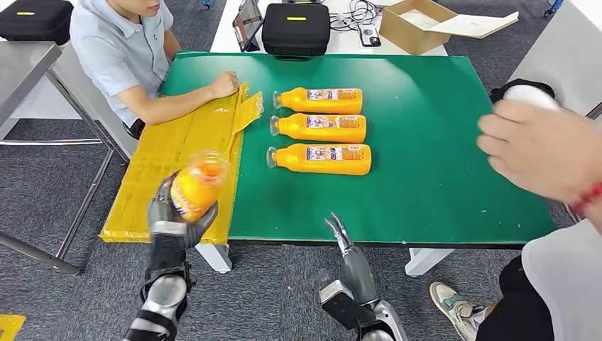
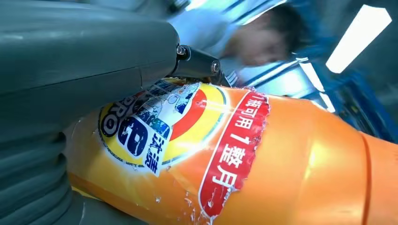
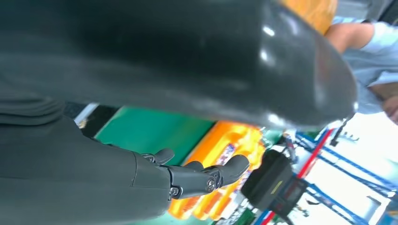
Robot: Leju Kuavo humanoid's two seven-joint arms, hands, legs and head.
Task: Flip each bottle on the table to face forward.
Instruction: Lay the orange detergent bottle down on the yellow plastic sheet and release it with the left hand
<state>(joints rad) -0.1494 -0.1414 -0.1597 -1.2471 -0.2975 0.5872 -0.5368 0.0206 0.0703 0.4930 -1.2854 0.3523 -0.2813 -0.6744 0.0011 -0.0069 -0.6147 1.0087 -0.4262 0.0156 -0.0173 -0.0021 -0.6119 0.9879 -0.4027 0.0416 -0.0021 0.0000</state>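
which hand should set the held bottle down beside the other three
Left, most likely. The left hand already grips the orange bottle over the yellow sheet; the right hand hangs open and empty at the table edge.

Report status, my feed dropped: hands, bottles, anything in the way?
Left robot hand grips an orange bottle over the yellow strip. Right robot hand open, empty. Three bottles lying on green table. Person's hand intrudes right.

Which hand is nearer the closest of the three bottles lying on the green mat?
Right. The right hand hangs at the table's near edge; the left hand, gripping another bottle, is off over the yellow sheet.
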